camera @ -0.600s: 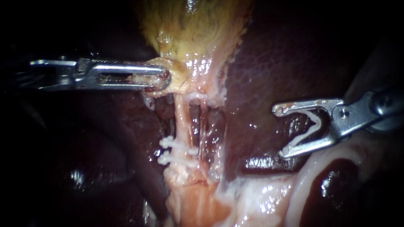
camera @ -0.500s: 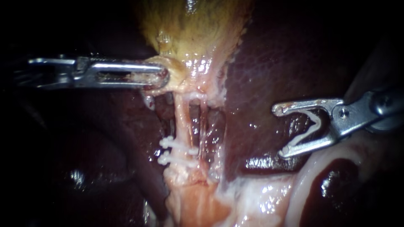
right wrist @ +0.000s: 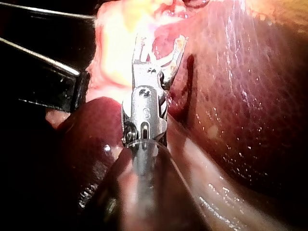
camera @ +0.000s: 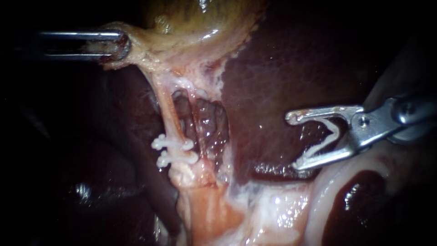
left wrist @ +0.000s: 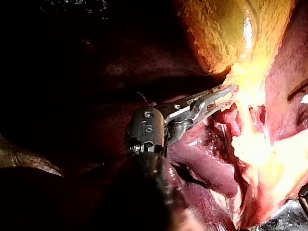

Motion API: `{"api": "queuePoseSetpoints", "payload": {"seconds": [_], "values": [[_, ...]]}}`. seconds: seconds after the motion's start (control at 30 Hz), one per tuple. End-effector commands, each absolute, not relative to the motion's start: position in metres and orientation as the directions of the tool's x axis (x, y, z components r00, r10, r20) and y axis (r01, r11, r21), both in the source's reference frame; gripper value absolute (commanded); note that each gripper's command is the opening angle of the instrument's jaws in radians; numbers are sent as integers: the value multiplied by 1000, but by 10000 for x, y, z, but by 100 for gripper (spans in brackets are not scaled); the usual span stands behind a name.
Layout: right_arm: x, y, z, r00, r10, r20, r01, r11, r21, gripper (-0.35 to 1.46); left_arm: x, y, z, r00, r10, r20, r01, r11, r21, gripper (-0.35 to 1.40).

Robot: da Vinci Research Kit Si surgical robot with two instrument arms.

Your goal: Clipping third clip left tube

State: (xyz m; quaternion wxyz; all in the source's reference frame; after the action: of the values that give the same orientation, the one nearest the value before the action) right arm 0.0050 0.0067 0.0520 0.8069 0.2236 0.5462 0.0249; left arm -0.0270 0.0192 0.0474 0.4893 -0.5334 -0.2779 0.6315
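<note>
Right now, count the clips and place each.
3. Upper clip and lower clip cross the left tube; a loaded clip sits between the right instrument's jaws. Others may be hidden.

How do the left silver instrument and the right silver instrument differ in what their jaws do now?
On the left silver instrument the jaws lie close together, gripping the yellowish gallbladder; on the right silver instrument the jaws stand wide apart, holding an open white clip. The left touches tissue; the right is apart from the pale clipped tube. Both are slender metal.

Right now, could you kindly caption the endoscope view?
Left instrument grips gallbladder; right instrument holds an open clip, apart from twice-clipped tube.
</note>
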Motion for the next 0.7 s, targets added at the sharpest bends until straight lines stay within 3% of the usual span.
{"api": "queuePoseSetpoints", "payload": {"seconds": [0.03, 0.17, 0.37, 0.7], "values": [[58, 65, 521, 400, 317, -860, 192, 888, 417, 50, -271, 192, 475, 48, 914, -403, -324, -367, -872, -35], [100, 67, 523, 392, 449, -803, 142, 833, 535, 50, -270, 191, 474, 48, 914, -403, -324, -367, -872, -35], [154, 72, 534, 351, 586, -730, 97, 753, 651, 50, -270, 189, 472, 50, 914, -403, -328, -366, -871, -35], [201, 70, 570, 340, 656, -674, 67, 697, 714, 50, -274, 186, 465, 49, 914, -402, -325, -366, -872, -35]]}}
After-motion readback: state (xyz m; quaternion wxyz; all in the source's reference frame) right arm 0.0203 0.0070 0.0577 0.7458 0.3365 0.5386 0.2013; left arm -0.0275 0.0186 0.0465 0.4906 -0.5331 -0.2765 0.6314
